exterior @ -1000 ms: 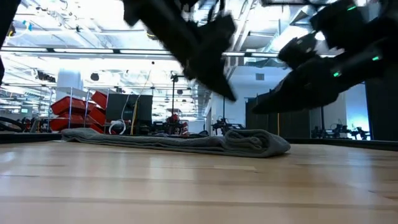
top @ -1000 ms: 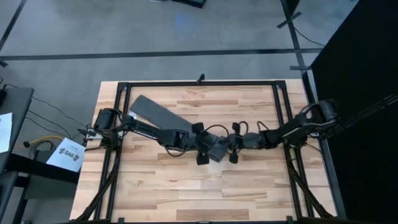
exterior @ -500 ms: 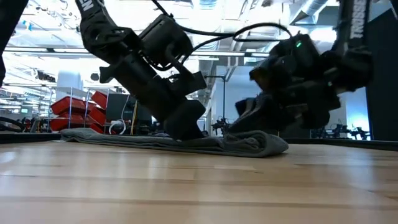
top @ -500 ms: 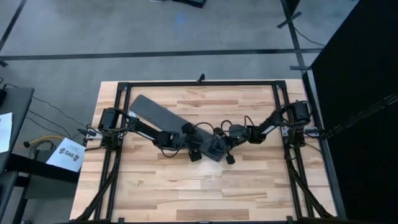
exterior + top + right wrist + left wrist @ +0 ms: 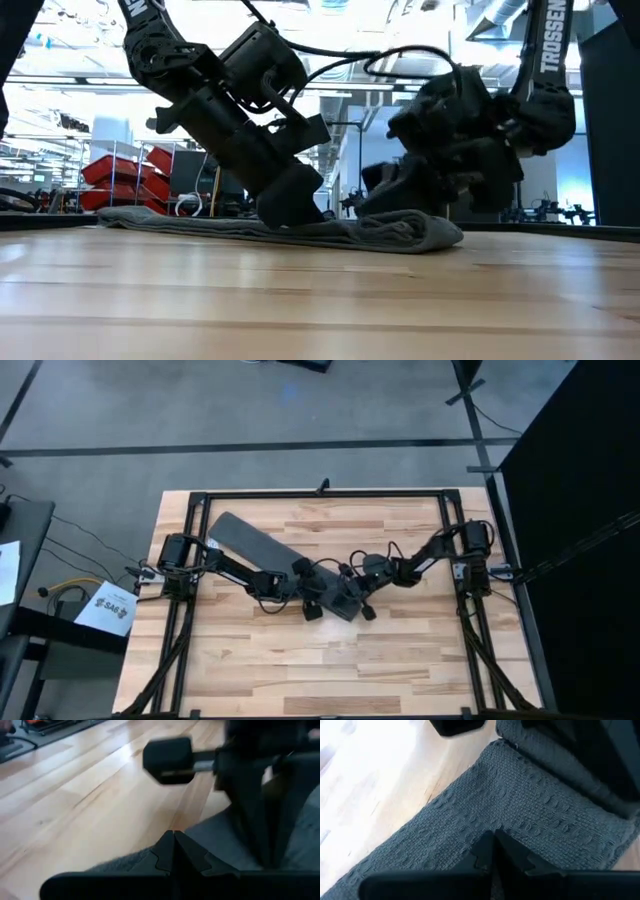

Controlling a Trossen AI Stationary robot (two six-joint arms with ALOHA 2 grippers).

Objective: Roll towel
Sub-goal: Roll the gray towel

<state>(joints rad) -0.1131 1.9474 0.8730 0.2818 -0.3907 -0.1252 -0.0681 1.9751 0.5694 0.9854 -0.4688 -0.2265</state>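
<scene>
Towel [image 5: 248, 541] lies as a long dark grey strip slanting across the wooden surface [image 5: 400, 660], partly rolled at its near end. Left gripper [image 5: 493, 837] down on the flat cloth just beside the roll, jaws pressed together. Right gripper [image 5: 173, 836] low at the roll's other side, jaws likewise pressed together.

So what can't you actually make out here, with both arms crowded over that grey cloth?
- Rolled end of the towel, high view: both arms cover it, so the number of turns is hidden.
- Its white label tag: too small to read in the high view.
- Left gripper and right gripper, wrist views: jaws look shut, but whether any cloth is pinched is hidden.
- Right wrist view: the other arm, blurred, blocks most of the towel.
- Low view: the towel's far side is hidden behind the roll.
</scene>
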